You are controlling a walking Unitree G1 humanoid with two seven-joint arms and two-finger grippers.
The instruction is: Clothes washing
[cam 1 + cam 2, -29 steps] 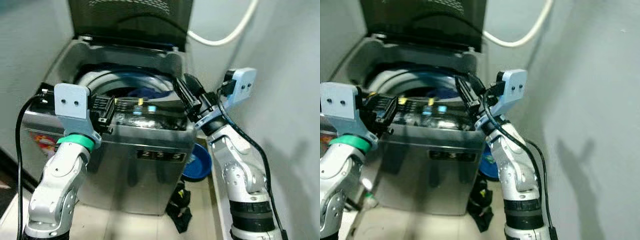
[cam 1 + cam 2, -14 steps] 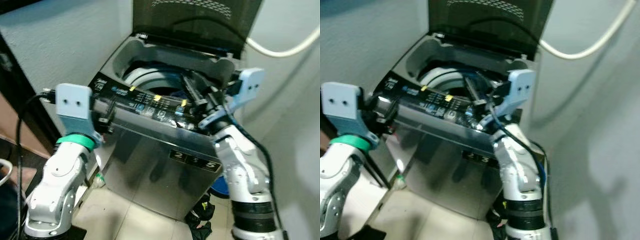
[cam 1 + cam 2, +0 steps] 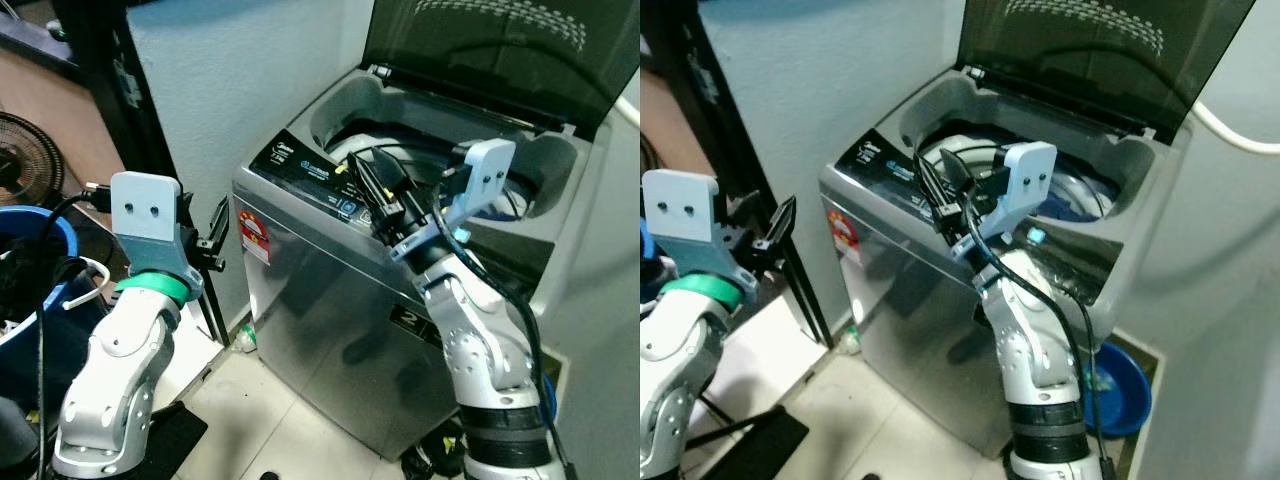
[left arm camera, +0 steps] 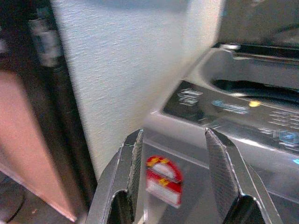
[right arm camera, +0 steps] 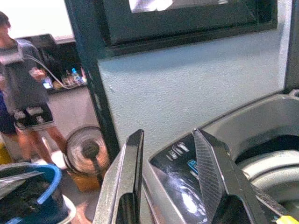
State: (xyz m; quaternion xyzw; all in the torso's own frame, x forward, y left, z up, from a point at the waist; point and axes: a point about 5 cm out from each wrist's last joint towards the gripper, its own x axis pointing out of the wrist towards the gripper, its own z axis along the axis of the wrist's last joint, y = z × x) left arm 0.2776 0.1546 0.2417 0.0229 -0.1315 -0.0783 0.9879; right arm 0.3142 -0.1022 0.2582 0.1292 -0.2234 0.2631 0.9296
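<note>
Left eye view puts the washing machine (image 3: 400, 290) in the right half of the frame, its dark lid (image 3: 500, 50) standing upright at the top right and the drum (image 3: 350, 150) open beneath it. Some blue clothes (image 3: 1080, 205) lie inside the drum, seen in the right eye view. The right gripper (image 3: 372, 183) hangs over the control panel (image 3: 310, 170) at the machine's front rim, its black fingers parted with nothing between them. The left gripper (image 3: 218, 228) is held out at centre left, off the machine's near corner, fingers spread and empty; the wrist view looks between them at the red sticker (image 4: 161, 179) on the grey side panel. A pale wall (image 3: 240, 70) runs close along the machine's far side, and a dark post (image 3: 150, 130) stands just beside that corner, leaving a tight gap. Open tiled floor (image 3: 290, 420) lies at the bottom centre. A blue tub (image 3: 40, 290) sits at the left edge. Half a second ago the machine filled the centre; now the whole picture has swung, so the camera has turned left
</note>
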